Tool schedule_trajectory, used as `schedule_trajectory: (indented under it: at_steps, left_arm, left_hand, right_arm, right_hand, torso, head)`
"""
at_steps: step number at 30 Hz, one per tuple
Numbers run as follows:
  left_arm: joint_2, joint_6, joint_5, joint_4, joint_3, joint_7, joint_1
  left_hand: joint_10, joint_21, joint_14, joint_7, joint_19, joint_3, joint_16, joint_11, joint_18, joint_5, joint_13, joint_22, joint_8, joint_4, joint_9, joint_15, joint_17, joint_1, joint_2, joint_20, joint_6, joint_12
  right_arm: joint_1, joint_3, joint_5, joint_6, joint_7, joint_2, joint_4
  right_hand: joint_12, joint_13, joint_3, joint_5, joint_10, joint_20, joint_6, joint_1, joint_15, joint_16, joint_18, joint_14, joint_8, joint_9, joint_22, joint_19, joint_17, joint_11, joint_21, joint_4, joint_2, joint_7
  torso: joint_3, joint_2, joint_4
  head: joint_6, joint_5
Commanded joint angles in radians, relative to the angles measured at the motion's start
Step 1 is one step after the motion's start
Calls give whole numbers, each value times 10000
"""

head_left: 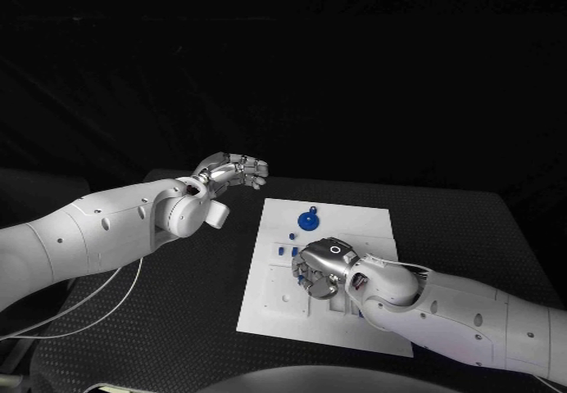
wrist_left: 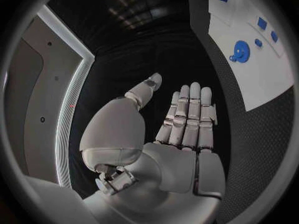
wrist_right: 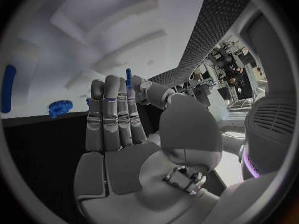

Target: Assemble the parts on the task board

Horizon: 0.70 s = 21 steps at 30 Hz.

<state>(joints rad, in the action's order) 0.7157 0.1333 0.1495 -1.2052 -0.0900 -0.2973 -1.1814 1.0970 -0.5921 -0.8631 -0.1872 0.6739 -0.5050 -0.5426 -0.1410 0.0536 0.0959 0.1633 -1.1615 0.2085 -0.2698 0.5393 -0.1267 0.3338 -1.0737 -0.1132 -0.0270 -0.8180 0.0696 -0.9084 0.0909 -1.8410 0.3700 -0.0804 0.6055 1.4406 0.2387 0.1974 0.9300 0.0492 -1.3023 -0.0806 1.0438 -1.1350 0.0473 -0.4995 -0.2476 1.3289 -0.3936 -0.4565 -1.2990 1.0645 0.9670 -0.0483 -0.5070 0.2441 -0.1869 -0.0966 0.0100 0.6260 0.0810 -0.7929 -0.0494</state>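
**A robotics lab bench, by the look of it**

I work at a black table (head_left: pixel 142 327) with a finely textured mat surface, set against a dark, unlit backdrop. In front of me lies a white task board (head_left: pixel 355 217) carrying small blue parts, among them a round blue gear-like piece (head_left: pixel 307 221); that is a test fixture, not household ware. My own white arms and silver hands belong to a research rig, and a thin pale cable (head_left: pixel 95 299) trails from my left arm across the mat. Past my right wrist I see cluttered equipment (wrist_right: pixel 227 67) and a pale panelled ceiling (wrist_right: pixel 106 30), as in a technical workroom.
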Motion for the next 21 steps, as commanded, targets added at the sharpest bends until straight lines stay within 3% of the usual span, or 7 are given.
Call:
schedule_trajectory:
  at_steps: [1, 21]
  left_arm:
    - [-27, -18, -73, -2, 8, -105, -8]
    - [-27, -63, -77, -31, 8, -91, -7]
  left_hand:
    - [45, 67, -83, -48, 75, 34, 64, -38, 201, 34, -18, -17, 55, 12, -9, 0, 15, 2, 62, 3, 19, 7]
    - [34, 90, -78, -62, 74, 34, 101, -44, 196, 35, -44, -22, 50, 30, -23, -4, 44, 6, 61, 0, 45, -2]
  right_arm:
    - [9, 9, -275, -153, 50, -20, 4]
    - [16, 74, -481, -149, -29, -93, -229]
  right_hand:
    - [-58, 15, 2, 20, -80, 2, 46, -24, 72, -54, -142, 29, -36, -8, -15, 99, 17, 1, -32, 71, 51, -35]
    - [-74, 35, -3, 18, -92, 6, 55, -23, 75, -68, -141, 28, -30, -10, -32, 100, 18, 3, -42, 93, 58, -33]
  torso:
    - [-6, 3, -4]
    - [-11, 0, 2]
  head:
    - [-46, -25]
    - [-79, -10]
